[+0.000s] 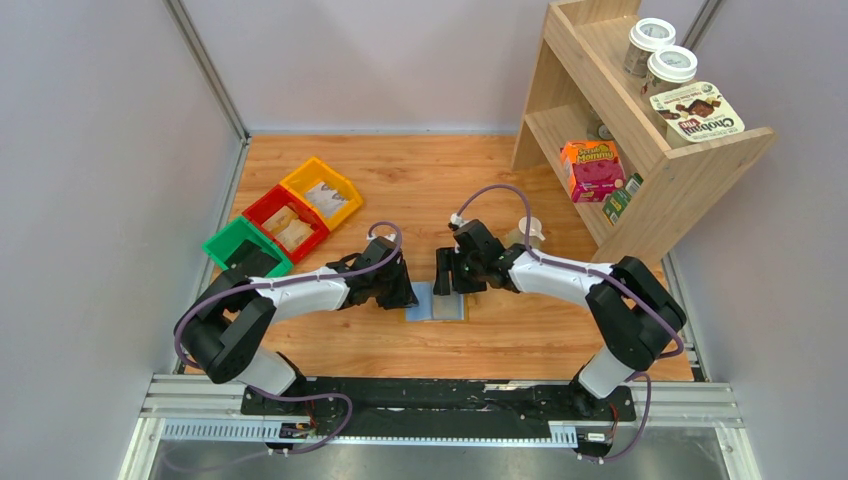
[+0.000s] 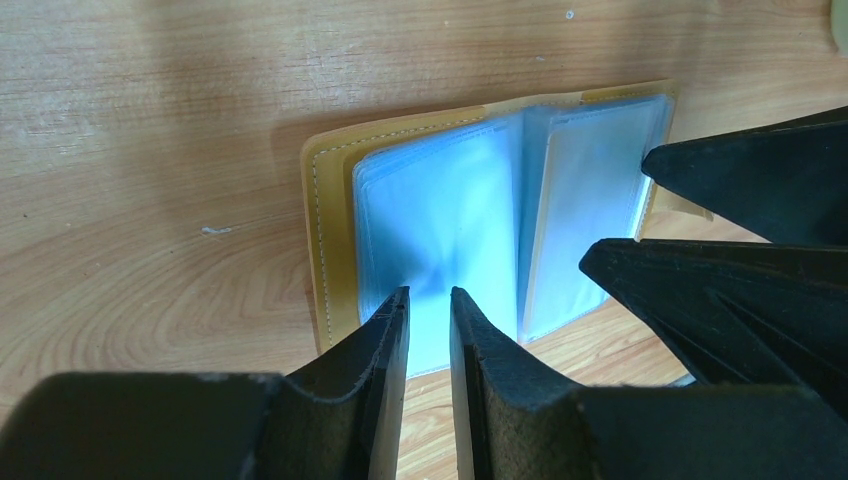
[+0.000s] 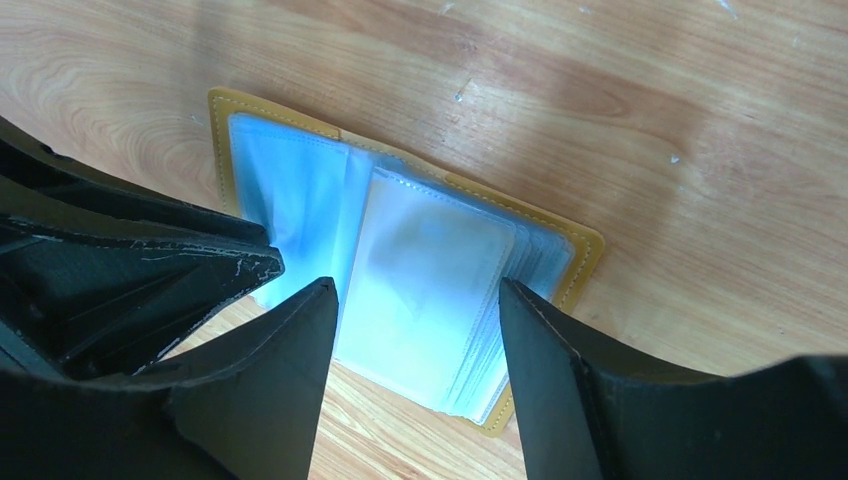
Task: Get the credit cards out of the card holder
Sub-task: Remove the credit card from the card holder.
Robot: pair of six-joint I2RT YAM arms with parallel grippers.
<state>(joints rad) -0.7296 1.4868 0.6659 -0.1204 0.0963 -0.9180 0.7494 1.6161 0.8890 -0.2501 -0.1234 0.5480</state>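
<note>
The small mustard-yellow leather-like folding card holder (image 1: 440, 305) lies opened flat on the wooden tabletop (image 1: 400, 180), near its middle and just beyond the two arm bases. Its long side runs left to right and its spine runs near to far. Inside are clear plastic sleeves holding the thin pale blue-grey credit cards (image 3: 430, 270). The sleeves lie stacked on both leaves, so we cannot count the cards; none is out yet. There is one holder, and both tools meet over it. The left tool (image 2: 430, 300) sits over the near edge of the left leaf with its jaws narrow, only a slit between them, and we see nothing clamped there. The right tool (image 3: 415, 295) stands wide with one finger on either side of the right-hand stack of sleeves, and it grips nothing. We judge the right tool the better placed to draw a card, since the stack lies directly between its fingers, while the left tool can pin the other leaf. Well apart at the far left sit three plastic bins: one green (image 1: 245, 250), one red (image 1: 287, 222) and one yellow (image 1: 322, 190). One wooden shelf (image 1: 690, 160) stands at the far right.
</note>
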